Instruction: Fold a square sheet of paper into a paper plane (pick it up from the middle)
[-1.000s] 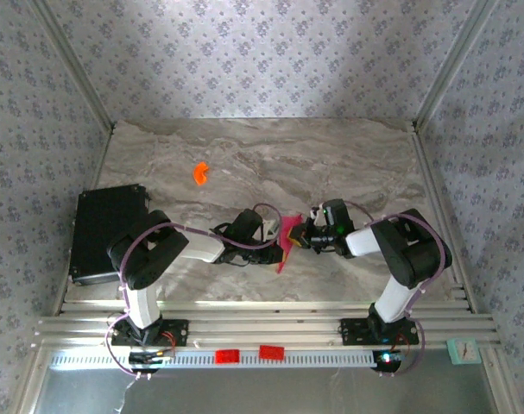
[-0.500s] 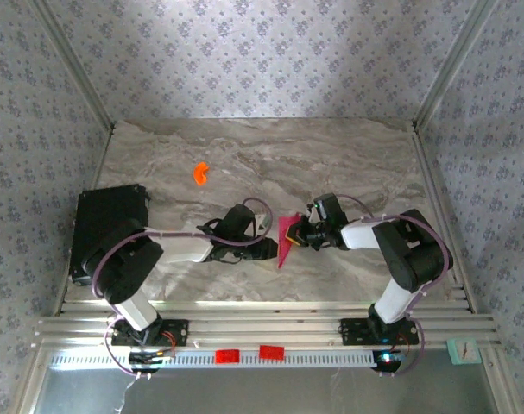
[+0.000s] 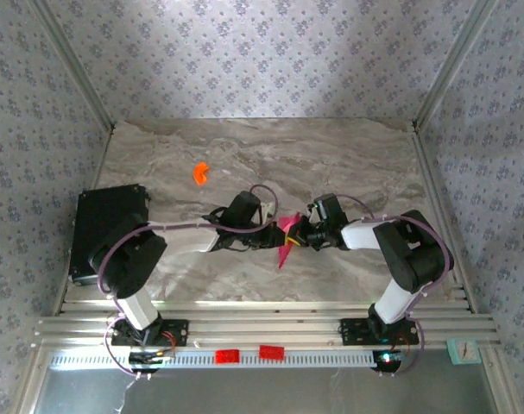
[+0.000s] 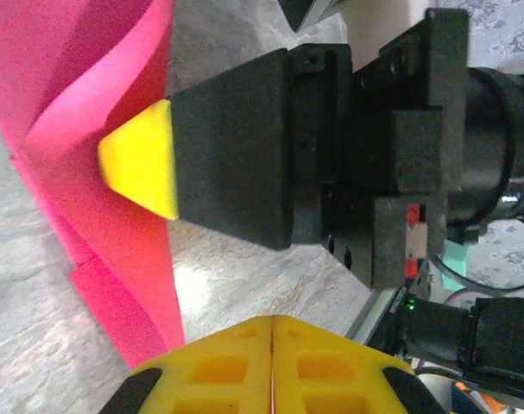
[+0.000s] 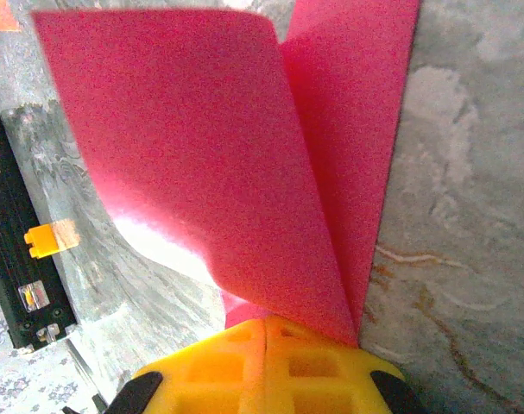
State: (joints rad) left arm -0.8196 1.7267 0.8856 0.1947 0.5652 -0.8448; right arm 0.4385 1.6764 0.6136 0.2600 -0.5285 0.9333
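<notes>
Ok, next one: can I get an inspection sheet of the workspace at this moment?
Surface: marble-look tabletop.
Job's things: pink paper, partly folded, between the two grippers near the middle; not yet a plane.
Clutter: small orange piece left of centre toward the back; black box at the left edge; red tags on the near rail.
Grippers: right gripper shut on the paper's folded edge; left gripper shut beside the paper, nothing seen between its fingers.
Cables: purple cables looping along both arms.
Surroundings: patterned walls; metal rails in front.
</notes>
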